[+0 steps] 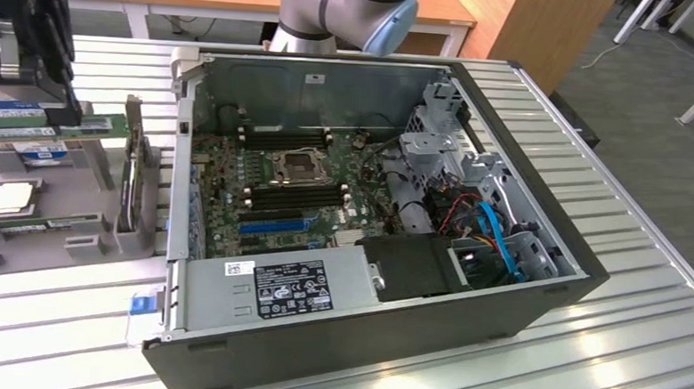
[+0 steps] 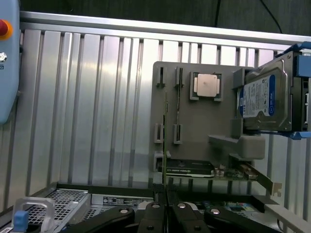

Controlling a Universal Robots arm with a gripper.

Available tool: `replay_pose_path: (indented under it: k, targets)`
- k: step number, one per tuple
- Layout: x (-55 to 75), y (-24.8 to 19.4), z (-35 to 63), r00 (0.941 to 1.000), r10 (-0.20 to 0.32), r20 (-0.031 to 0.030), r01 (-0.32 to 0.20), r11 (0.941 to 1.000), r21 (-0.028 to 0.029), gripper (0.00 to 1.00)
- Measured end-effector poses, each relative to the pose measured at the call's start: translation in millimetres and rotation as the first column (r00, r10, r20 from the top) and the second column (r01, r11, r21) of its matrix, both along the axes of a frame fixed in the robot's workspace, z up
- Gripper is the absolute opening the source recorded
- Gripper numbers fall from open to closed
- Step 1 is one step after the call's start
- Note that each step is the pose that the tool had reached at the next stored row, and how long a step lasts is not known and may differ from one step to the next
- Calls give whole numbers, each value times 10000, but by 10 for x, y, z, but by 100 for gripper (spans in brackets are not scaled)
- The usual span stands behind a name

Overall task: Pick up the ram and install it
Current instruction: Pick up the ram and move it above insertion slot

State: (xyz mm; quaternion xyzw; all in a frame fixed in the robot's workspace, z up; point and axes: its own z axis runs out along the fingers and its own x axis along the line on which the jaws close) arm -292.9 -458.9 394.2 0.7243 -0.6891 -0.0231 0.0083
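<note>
The ram (image 1: 89, 127) is a long green stick with pale labels, held level above the grey parts holder (image 1: 84, 234) at the exterior view's left. My black gripper (image 1: 64, 111) is shut on its top edge. In the wrist view the ram (image 2: 165, 145) shows edge-on as a thin green line running out from between my closed fingers (image 2: 153, 209); the gripper (image 2: 165, 209) clamps it there. The open computer case (image 1: 532, 302) lies to the exterior view's right, with its black memory slots (image 1: 293, 196) on the motherboard (image 1: 348, 172) well apart from the ram.
On the holder sit a processor (image 1: 8, 196), a blue-labelled hard drive (image 2: 262, 97), a second green stick (image 1: 49, 223) and an upright dark expansion card (image 1: 134, 174). The case holds a power supply (image 1: 283, 285) and drive cage (image 1: 444, 155). A red stop button (image 2: 4, 29) sits on a pale blue pendant on the ribbed table (image 2: 97, 97).
</note>
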Motion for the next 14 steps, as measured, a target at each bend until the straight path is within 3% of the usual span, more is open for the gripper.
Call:
replay_pose_path:
  k: [14]
  targets:
    - [281, 0, 0, 10000, 1, 0, -1, 10000, 0, 12]
